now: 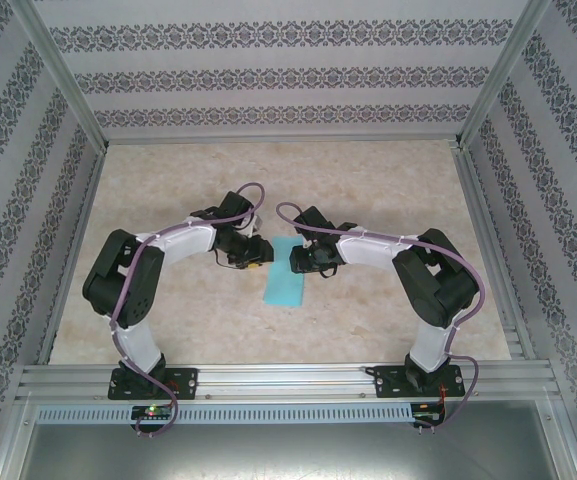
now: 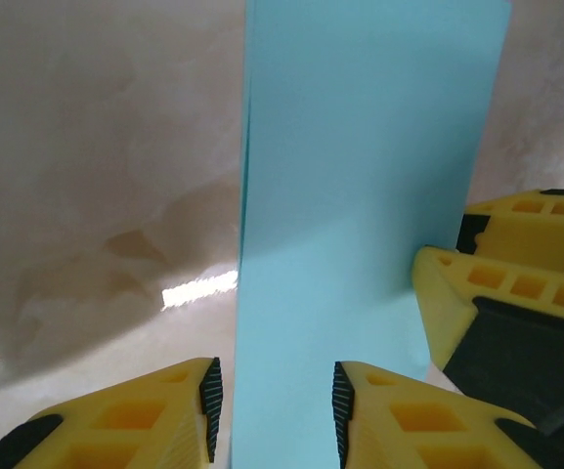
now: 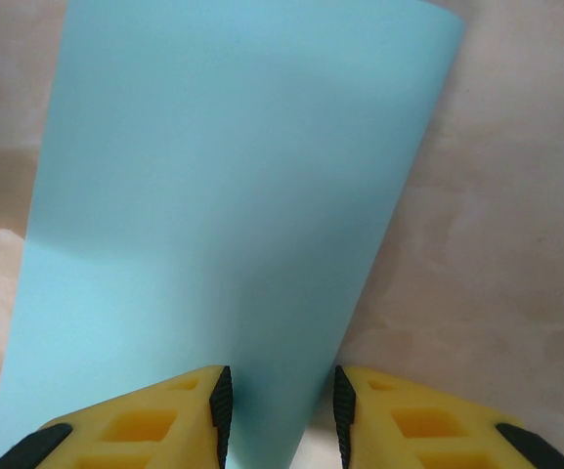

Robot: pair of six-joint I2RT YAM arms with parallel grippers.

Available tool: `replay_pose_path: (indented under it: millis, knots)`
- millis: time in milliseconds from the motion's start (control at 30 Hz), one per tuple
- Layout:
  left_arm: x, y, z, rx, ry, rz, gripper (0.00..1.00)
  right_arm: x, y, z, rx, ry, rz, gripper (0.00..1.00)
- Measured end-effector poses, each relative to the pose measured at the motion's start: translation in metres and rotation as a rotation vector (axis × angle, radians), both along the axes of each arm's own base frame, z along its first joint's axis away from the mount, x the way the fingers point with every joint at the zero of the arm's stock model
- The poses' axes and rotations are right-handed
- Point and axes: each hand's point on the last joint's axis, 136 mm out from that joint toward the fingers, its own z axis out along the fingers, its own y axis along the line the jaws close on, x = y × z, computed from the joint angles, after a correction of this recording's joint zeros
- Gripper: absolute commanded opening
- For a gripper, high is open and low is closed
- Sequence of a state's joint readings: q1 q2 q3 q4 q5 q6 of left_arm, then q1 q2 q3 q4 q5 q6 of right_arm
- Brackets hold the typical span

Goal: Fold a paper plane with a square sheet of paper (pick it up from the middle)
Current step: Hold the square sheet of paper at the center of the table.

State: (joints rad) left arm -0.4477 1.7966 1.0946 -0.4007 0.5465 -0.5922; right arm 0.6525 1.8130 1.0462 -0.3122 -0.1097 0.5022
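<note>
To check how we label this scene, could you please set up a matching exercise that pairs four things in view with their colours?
Things:
1. sheet of paper
2. left gripper
3. table
4. back wall

Colours:
A. beige, marbled
B. white with grey patterned stripes
C. yellow with black pads
D. light turquoise

Pairs: 1-D; 2-C; 3-A; 4-B
</note>
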Motion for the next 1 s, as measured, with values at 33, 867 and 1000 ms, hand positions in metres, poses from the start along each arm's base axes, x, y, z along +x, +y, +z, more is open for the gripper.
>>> replay_pose_path:
  millis: [33, 867, 1000]
  knots:
    - [0.002, -0.003, 0.000, -0.002, -0.001, -0.003, 0.38, 0.000, 0.000, 0.000, 0.000, 0.000, 0.000, 0.36]
    - [0.011, -0.026, -0.027, -0.006, 0.038, -0.041, 0.20, 0.000, 0.000, 0.000, 0.000, -0.001, 0.001, 0.36]
    - [0.011, -0.025, -0.028, 0.001, 0.029, -0.054, 0.20, 0.000, 0.000, 0.000, 0.000, -0.001, 0.001, 0.36]
